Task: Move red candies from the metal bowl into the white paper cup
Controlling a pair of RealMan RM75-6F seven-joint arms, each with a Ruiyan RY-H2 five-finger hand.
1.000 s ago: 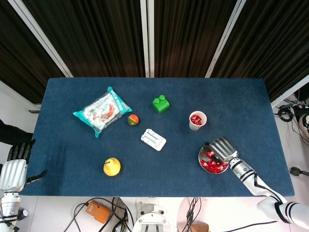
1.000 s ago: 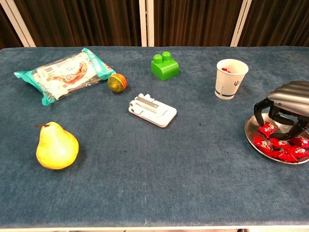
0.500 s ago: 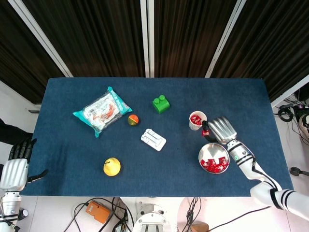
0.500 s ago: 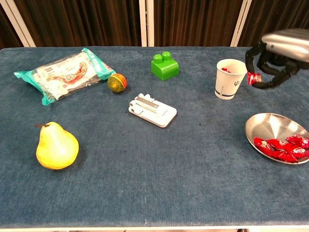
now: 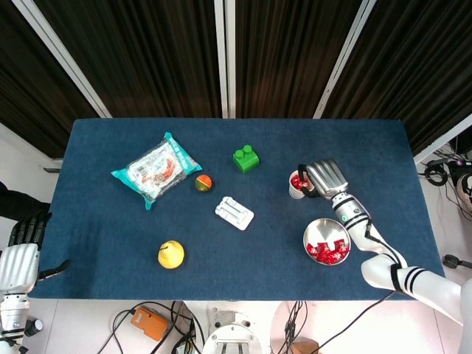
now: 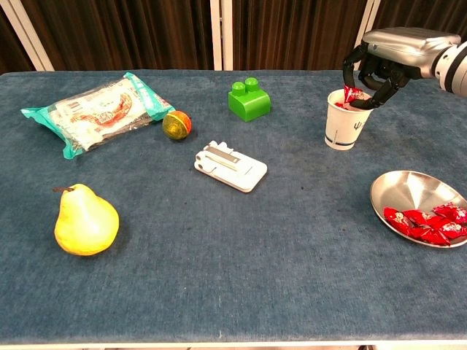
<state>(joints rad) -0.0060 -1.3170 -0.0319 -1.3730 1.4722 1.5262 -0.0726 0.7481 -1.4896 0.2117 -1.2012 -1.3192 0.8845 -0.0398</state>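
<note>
Bench (image 6: pixel 219 277): blue cloth | shallow round metal bowl (image 6: pixel 398 193): red candies remain, right front | white paper cup (image 6: pixel 346 124): some candies inside | right robot hand (image 6: pixel 372 69): pinches one red wrapped candy (image 6: pixel 349 95) over cup mouth | step: drop; next: open fingers above cup | left robot hand (image 5: pixel 26 236): idle, fingers apart, holds nothing

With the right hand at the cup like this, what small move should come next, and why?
Probably part the fingers to drop the candy. The right hand holds a red candy directly over the mouth of the white paper cup, which already has candies inside. More remain in the metal bowl, so releasing now frees the hand for another.
</note>
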